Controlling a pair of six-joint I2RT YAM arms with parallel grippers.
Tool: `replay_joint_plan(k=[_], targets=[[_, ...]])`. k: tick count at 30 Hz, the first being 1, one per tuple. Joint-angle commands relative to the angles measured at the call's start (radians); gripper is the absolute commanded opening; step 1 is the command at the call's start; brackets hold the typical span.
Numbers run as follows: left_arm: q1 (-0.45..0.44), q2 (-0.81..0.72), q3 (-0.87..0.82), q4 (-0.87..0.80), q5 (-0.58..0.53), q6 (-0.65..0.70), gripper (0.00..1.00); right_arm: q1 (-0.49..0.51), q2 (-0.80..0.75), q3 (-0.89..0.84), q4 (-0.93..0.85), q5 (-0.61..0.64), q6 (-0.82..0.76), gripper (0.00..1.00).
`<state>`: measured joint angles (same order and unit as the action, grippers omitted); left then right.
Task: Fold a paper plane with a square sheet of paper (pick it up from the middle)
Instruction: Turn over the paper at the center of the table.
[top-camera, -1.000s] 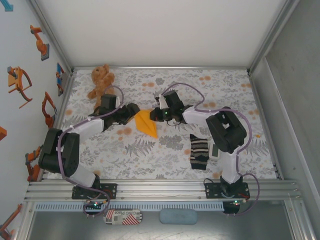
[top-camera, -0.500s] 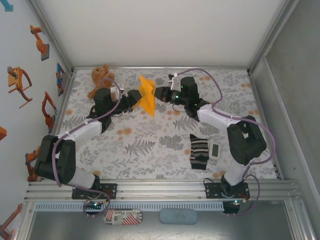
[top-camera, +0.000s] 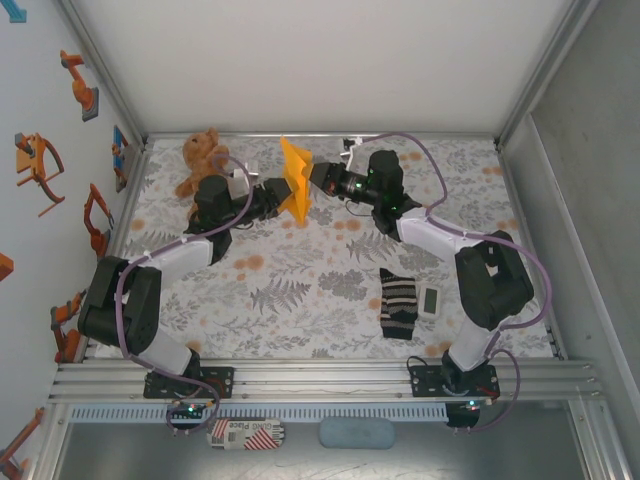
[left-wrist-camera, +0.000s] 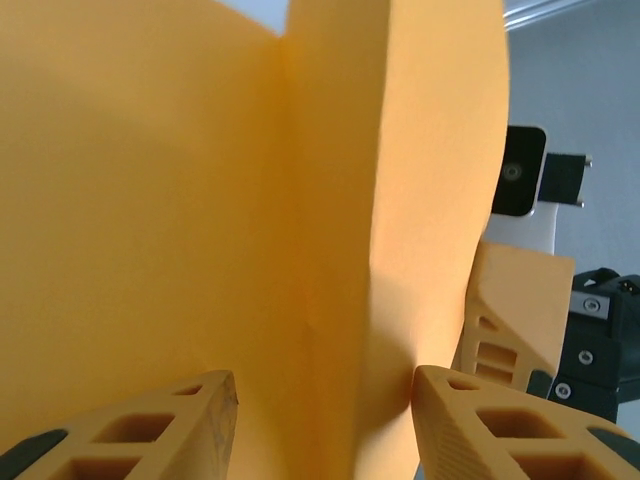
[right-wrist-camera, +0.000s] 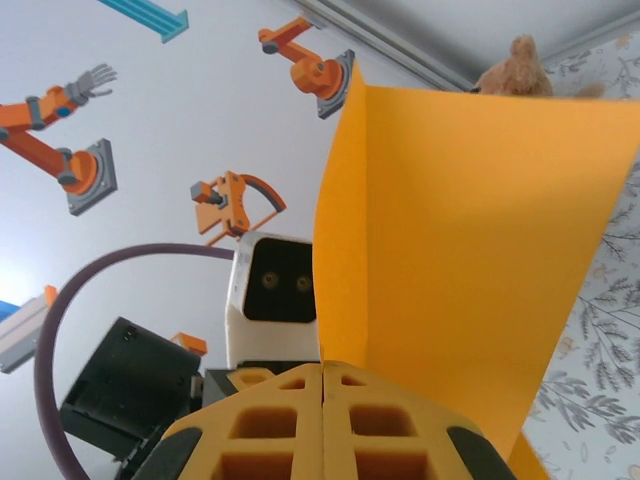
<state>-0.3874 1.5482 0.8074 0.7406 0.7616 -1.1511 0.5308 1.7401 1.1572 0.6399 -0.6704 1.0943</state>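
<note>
While your R gripper (right-wrist-camera: 322, 372) pinched the paper plane (top-camera: 295, 178) tight, your L gripper (left-wrist-camera: 325, 395) sat half-open w/ its fold betw. the fingers (left-wrist-camera: 480, 425).

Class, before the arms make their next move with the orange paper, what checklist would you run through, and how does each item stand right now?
1. Right gripper shut on the orange paper: ok.
2. Left gripper pinching the paper: not ok; its fingers stand apart, paper between them.
3. Paper held off the table: ok.
4. Sock and white device apart from both grippers: ok.
5. Teddy bear free of the left arm: cannot tell; they overlap from above.
6. Fold edges lined up: cannot tell.
</note>
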Motion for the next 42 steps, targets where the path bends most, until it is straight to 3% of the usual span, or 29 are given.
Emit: replay_joint_plan(k=[1, 14, 30, 37, 40, 42], targets=[[-0.011, -0.015, 0.041, 0.057, 0.044, 0.016, 0.47, -0.008, -0.022, -0.005, 0.079, -0.023, 0.044, 0.00], [-0.011, -0.005, 0.045, 0.165, 0.069, -0.062, 0.45, -0.015, -0.017, -0.014, 0.109, -0.021, 0.069, 0.00], [-0.007, -0.049, 0.045, 0.066, 0.040, 0.010, 0.19, -0.025, -0.009, -0.025, 0.112, -0.025, 0.070, 0.00], [0.008, -0.073, 0.048, -0.034, 0.022, 0.073, 0.13, -0.068, -0.046, -0.073, 0.020, 0.027, -0.001, 0.30], [0.014, -0.100, 0.056, -0.160, -0.002, 0.152, 0.12, -0.078, -0.105, -0.071, -0.171, 0.089, -0.127, 0.35], [0.011, -0.122, 0.085, -0.327, -0.038, 0.246, 0.11, -0.079, -0.149, -0.057, -0.355, 0.175, -0.239, 0.37]])
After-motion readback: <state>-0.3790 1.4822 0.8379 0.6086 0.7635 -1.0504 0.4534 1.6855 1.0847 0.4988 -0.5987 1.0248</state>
